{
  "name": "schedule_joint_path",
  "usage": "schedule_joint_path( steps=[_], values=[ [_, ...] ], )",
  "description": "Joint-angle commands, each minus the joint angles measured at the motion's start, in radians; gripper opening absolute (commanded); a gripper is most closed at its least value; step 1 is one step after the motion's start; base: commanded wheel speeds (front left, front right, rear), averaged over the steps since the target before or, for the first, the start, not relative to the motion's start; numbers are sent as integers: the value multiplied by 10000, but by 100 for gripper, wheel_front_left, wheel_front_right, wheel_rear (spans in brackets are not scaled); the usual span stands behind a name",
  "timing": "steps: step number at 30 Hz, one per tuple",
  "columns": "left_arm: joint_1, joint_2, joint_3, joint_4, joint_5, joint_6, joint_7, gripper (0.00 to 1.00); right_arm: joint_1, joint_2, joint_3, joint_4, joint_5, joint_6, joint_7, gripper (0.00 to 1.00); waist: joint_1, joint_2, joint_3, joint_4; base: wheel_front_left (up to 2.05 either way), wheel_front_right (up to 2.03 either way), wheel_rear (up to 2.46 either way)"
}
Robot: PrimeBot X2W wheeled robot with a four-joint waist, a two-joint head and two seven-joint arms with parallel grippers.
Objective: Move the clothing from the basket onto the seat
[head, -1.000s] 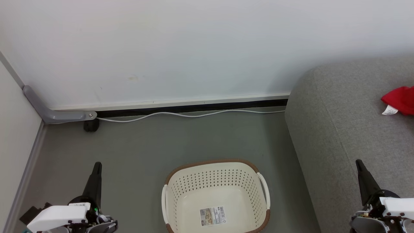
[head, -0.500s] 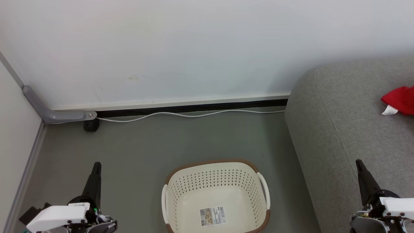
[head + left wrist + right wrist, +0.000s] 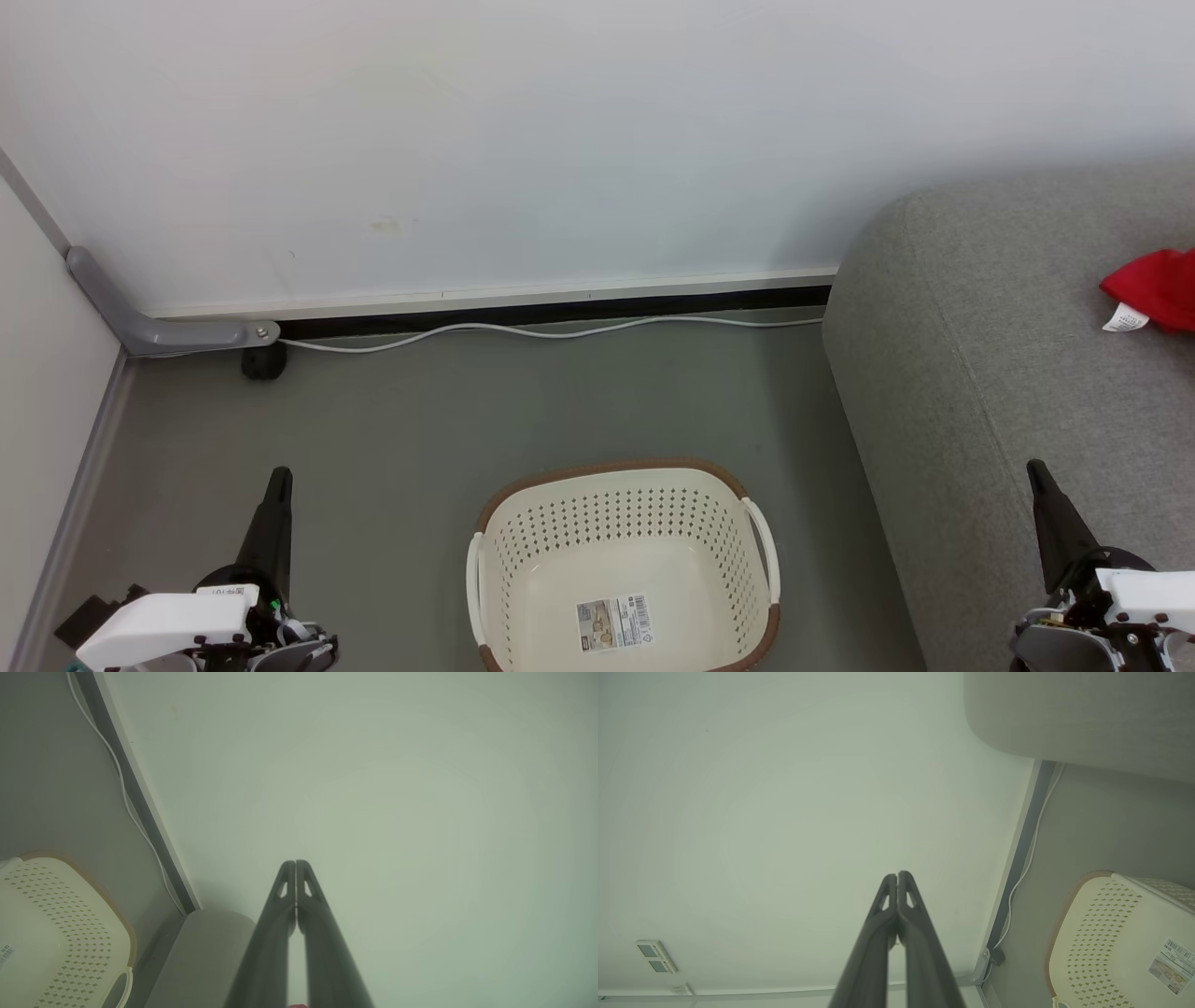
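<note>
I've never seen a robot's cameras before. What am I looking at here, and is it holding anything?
This is a two-armed wheeled robot. One picture comes from its head, looking down; the other two come from wrist cameras looking along each pincer's dark fingers. On the grey floor stands an oval cream plastic laundry basket; its visible inside holds just a paper label. A red garment with a white tag lies on the large light grey fabric seat at the right. The left pincer and right pincer are both shut, holding nothing.
</note>
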Motion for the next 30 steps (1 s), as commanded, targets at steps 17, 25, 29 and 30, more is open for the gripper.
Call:
schedule_joint_path(
  steps=[17,25,29,30],
  values=[
    [-562,102,376,-222,83,-86,59,0,-368,-104,160,-280,109,16,85,0,0,0,0,0,0,0,0],
    [-564,91,391,-221,96,-86,71,0,-368,-104,160,-280,108,16,86,0,0,0,0,0,0,0,0],
    [-564,86,398,-221,102,-86,76,0,-368,-104,159,-280,108,16,86,0,0,0,0,0,0,0,0],
    [-564,86,398,-221,102,-86,76,0,-368,-104,159,-280,108,16,86,0,0,0,0,0,0,0,0]
  ],
)
